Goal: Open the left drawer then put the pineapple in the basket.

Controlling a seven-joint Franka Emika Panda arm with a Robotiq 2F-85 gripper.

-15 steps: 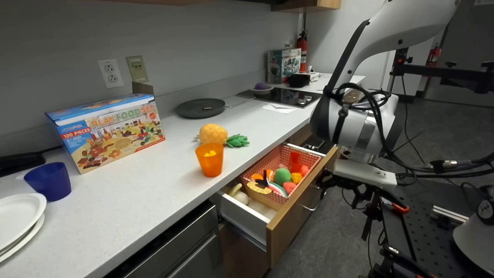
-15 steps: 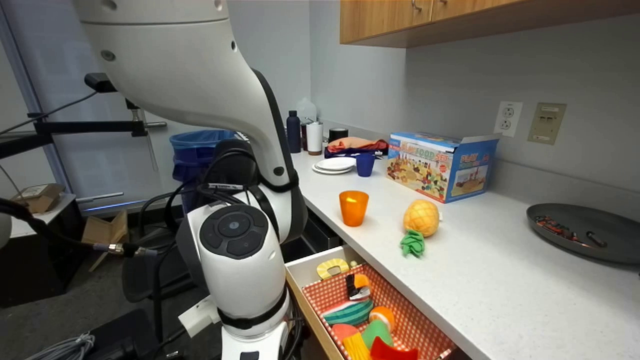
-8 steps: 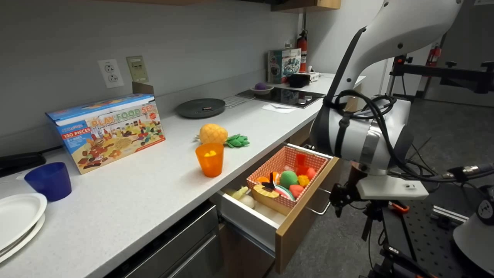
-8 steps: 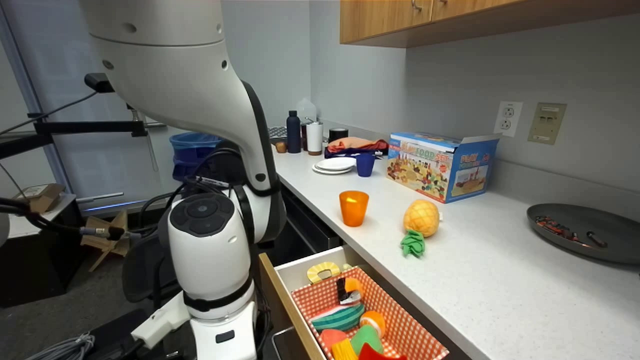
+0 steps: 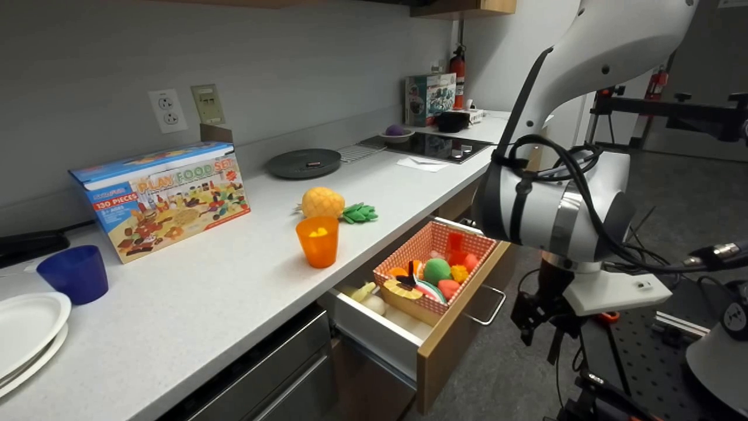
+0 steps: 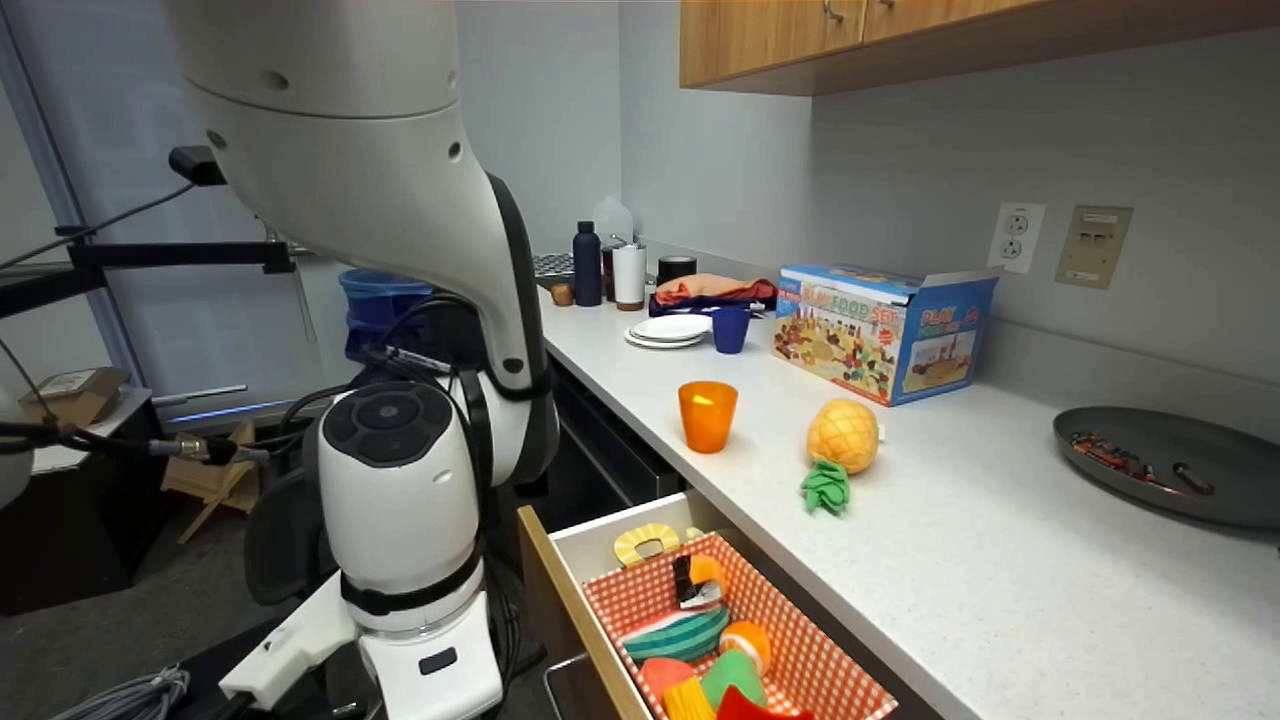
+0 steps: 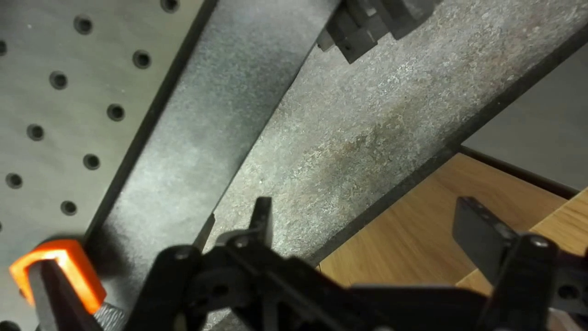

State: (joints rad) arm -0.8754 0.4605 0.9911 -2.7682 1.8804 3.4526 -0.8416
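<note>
Low by the outer face of the drawer (image 5: 453,336) hangs the gripper (image 7: 365,216), black and jointed, its fingers (image 7: 482,236) spread wide apart; in the wrist view mottled grey floor (image 7: 349,156) and grained brown wood (image 7: 399,239) show below the gap. The pineapple (image 5: 322,203) lies well apart from it, higher up on the counter (image 5: 234,316), with the drawer between the two. That drawer stands open, light brown in front, smooth white along its side, a slim silver bar for a handle (image 5: 495,311). Inside sits the basket (image 6: 805,640), lined in red-and-white check and heaped with toy food (image 5: 436,271): rounded green and red lumps, a striped green slice.

On the pale counter beyond, an orange cup (image 5: 318,251), translucent and flaring toward its rim, stands upright near the pineapple. The pineapple itself rests on its side, plump, yellow-orange, cross-hatched, with a tuft of crinkled green leaves. Farther back I see a printed cardboard box (image 5: 175,204) and a dark, round, shallow pan (image 5: 292,165), both close to the grey wall (image 5: 321,70).
</note>
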